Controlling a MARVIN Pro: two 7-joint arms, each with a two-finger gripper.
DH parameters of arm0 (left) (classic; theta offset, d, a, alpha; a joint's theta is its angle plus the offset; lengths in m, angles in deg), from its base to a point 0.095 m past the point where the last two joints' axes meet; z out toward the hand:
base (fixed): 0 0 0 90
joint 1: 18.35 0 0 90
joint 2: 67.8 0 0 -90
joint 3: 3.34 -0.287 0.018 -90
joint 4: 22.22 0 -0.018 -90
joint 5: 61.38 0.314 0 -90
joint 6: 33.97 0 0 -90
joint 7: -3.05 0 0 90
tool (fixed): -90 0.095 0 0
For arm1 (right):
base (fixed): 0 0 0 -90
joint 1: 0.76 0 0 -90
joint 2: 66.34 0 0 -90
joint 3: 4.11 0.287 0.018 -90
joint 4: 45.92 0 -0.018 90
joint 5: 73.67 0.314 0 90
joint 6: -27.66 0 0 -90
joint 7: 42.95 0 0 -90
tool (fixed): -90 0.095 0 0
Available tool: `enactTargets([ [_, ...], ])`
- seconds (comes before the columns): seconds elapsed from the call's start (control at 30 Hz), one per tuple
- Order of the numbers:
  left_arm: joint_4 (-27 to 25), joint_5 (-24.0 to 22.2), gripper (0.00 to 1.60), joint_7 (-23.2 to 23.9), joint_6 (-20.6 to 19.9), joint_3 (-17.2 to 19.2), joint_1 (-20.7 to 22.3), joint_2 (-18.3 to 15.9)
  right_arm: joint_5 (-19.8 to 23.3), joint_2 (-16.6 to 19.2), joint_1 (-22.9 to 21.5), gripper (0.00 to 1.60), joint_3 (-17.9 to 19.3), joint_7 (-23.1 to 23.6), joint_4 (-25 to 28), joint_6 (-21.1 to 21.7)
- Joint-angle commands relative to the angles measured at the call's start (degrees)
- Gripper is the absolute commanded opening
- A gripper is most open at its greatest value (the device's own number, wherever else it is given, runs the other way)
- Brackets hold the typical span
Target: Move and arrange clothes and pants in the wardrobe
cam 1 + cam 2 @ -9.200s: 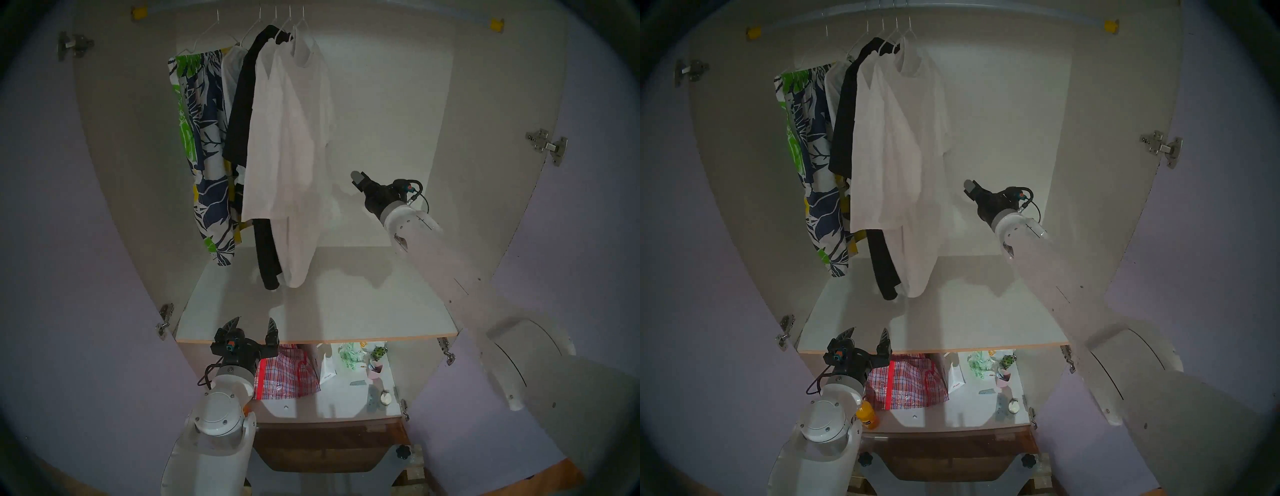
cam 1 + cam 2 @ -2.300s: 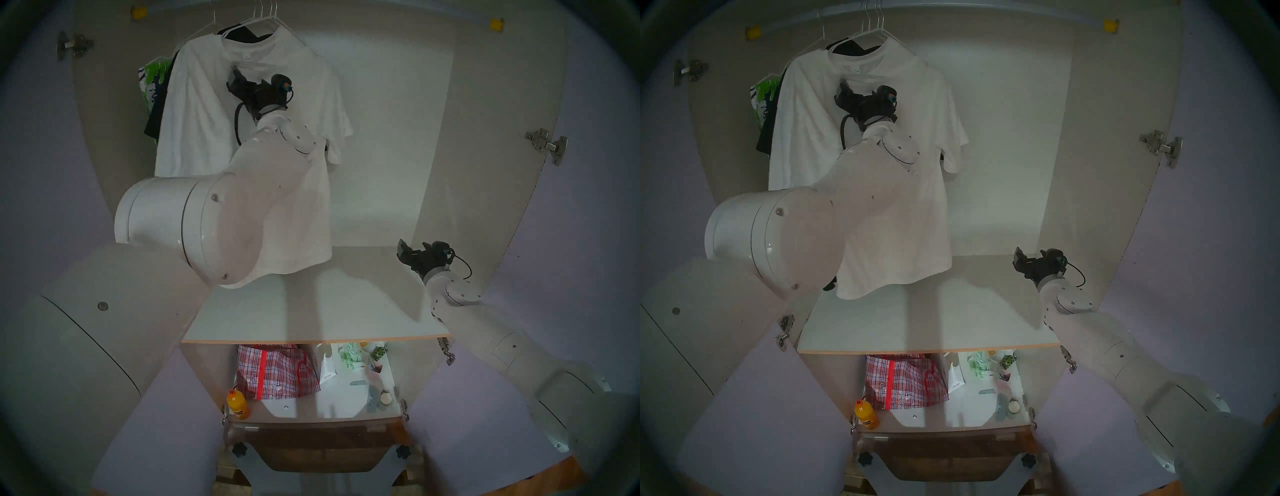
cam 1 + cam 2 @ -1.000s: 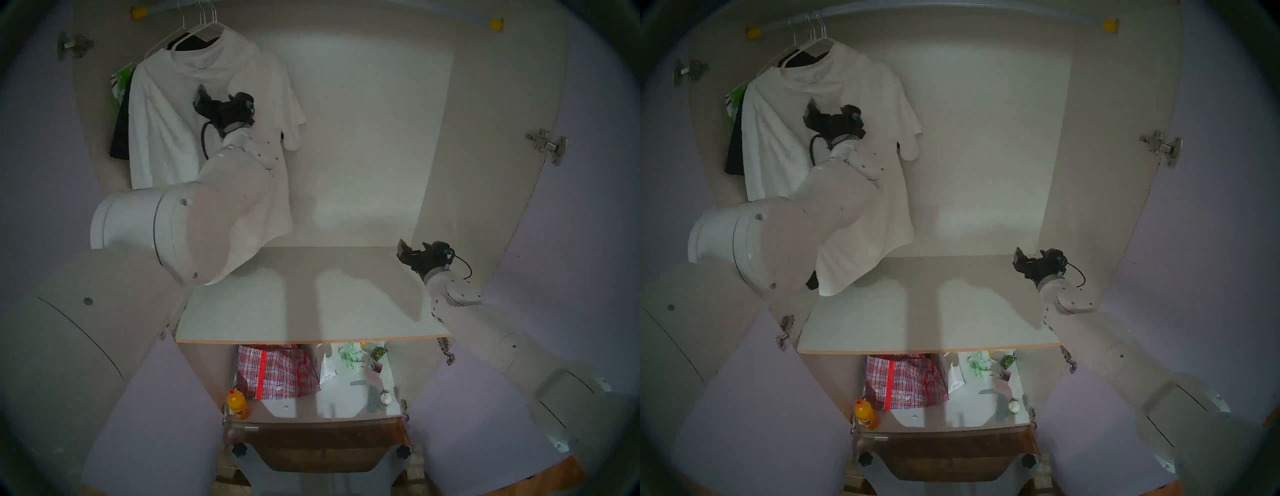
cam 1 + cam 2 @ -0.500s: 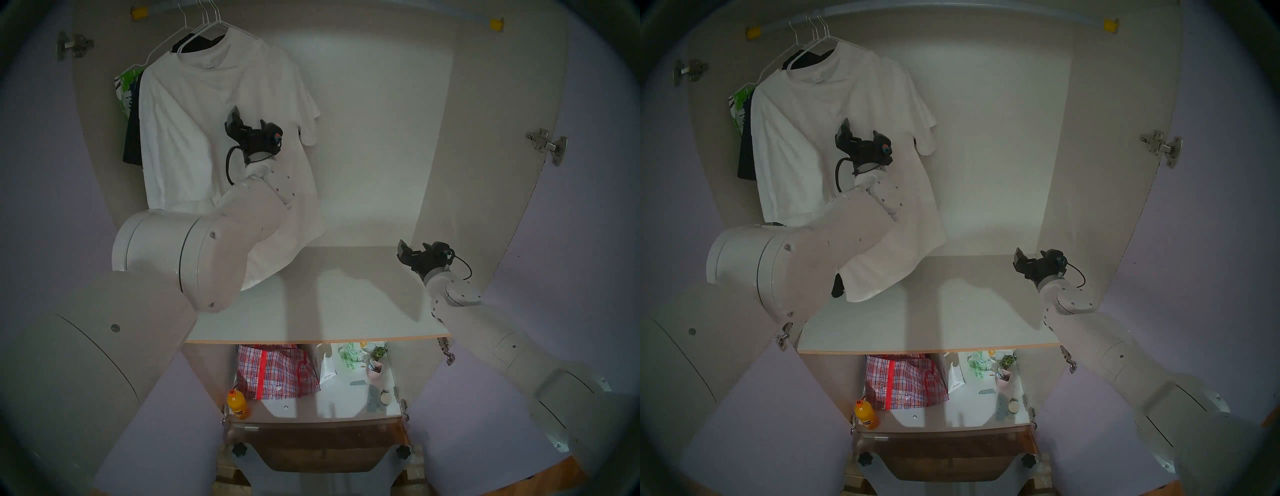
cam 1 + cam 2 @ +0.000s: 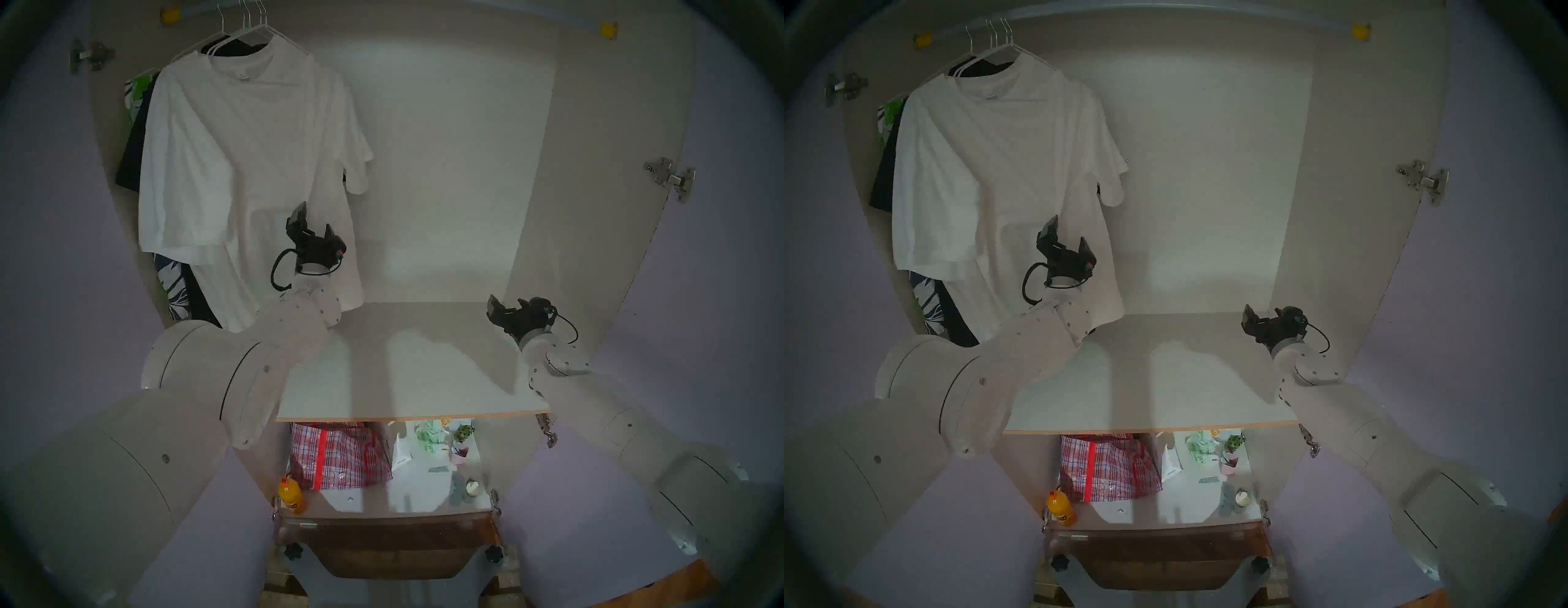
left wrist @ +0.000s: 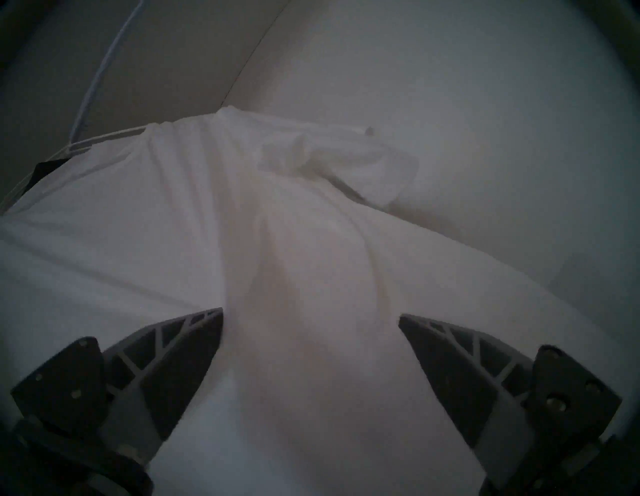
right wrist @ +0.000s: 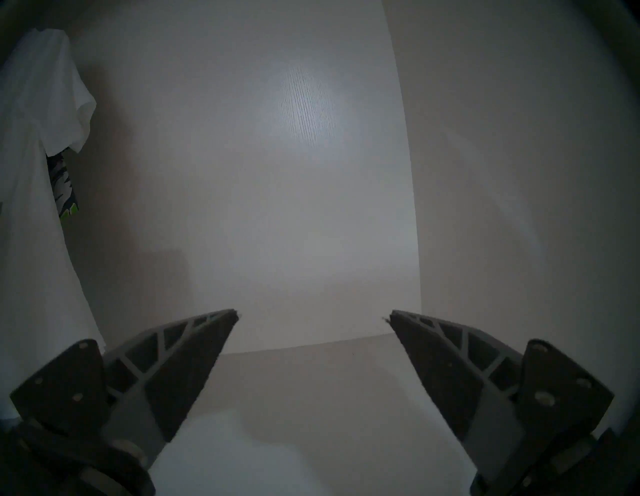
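The clothes hang bunched at the left end of the wardrobe rail (image 5: 424, 8). A white T-shirt (image 5: 254, 170) faces front and covers most of the others. The black garment (image 5: 133, 144) and the leaf-print one (image 5: 172, 288) peek out at its left. The second white T-shirt and the ruffle-hemmed garment are hidden. My left gripper (image 5: 314, 220) is open and empty, just in front of the T-shirt's lower half; the fabric (image 6: 277, 225) fills the left wrist view between the fingers (image 6: 187, 350). My right gripper (image 5: 505, 303) is open and empty, low at the right above the shelf (image 5: 424, 382), facing the back wall (image 7: 294, 173).
The lilac doors (image 5: 63, 276) stand open on both sides, with metal hinges (image 5: 670, 178). The rail has yellow end brackets (image 5: 609, 29). Under the shelf are a red plaid bag (image 5: 339, 454), an orange bottle (image 5: 292, 494) and small items (image 5: 458, 450).
My left gripper has dropped from the T-shirt's chest to its lower half and now stands open. The clothes swayed on their hangers. The right arm has moved lower.
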Motion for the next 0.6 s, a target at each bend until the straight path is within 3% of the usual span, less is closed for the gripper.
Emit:
enactTargets([
  [0.0,-1.4,-0.5,1.6,0.8,3.4,0.4,1.4,-1.0,-0.1,-0.1,-1.3,1.6,0.5,0.1,0.8,-0.3],
  [0.57,-1.1,-2.3,1.6,5.4,11.5,2.2,-6.9,0.8,-0.1,-0.1,-1.2,1.6,0.5,0.1,0.6,-0.3],
])
